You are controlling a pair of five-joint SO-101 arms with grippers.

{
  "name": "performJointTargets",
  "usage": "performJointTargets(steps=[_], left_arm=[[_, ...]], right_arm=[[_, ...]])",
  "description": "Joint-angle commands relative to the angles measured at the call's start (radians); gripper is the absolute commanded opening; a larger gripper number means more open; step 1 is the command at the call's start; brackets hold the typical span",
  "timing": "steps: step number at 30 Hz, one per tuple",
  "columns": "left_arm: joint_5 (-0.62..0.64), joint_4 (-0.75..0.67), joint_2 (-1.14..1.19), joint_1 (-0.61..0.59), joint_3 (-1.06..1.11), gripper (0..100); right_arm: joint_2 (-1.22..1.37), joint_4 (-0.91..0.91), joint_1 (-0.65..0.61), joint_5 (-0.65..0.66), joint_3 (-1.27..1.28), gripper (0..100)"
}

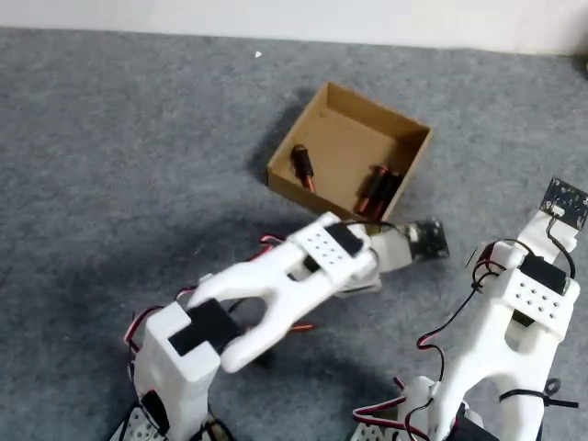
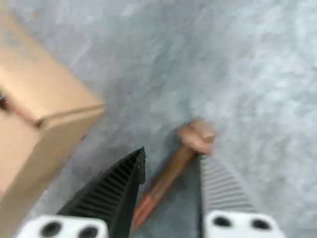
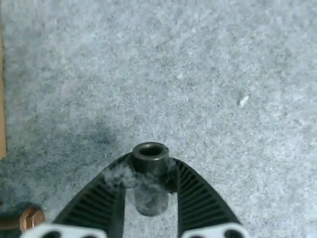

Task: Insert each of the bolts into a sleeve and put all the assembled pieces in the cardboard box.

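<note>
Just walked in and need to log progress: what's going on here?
The left tool is open around a copper bolt lying on the grey carpet near the cardboard box. The right tool grips a black sleeve. Assembled pieces already lie in the box.

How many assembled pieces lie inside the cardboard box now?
3, as far as visible. One assembled piece lies near the left wall of the cardboard box; a pair of pieces lies close together by its right wall. Others may be hidden.

grey carpet (image 1: pixel 110 184) meets a white wall (image 1: pixel 367 18).
</note>
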Motion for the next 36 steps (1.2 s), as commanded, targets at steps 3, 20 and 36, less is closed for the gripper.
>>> performJointTargets(steps=[3,20,36], left_arm=[[-0.009,-0.006,-0.001,0.01,-0.024,1],[0.187,0.315,-0.507,-0.173,0.148,1],[0.671,0.224,-1.3,-0.53,0.481,1]], right_arm=[[-0.038,-0.022,0.002,-0.006,-0.051,0.4],[-0.229,0.053,-0.101,0.0,-0.056,0.4],[-0.753,0.004,-0.685,-0.126,0.142,0.4]])
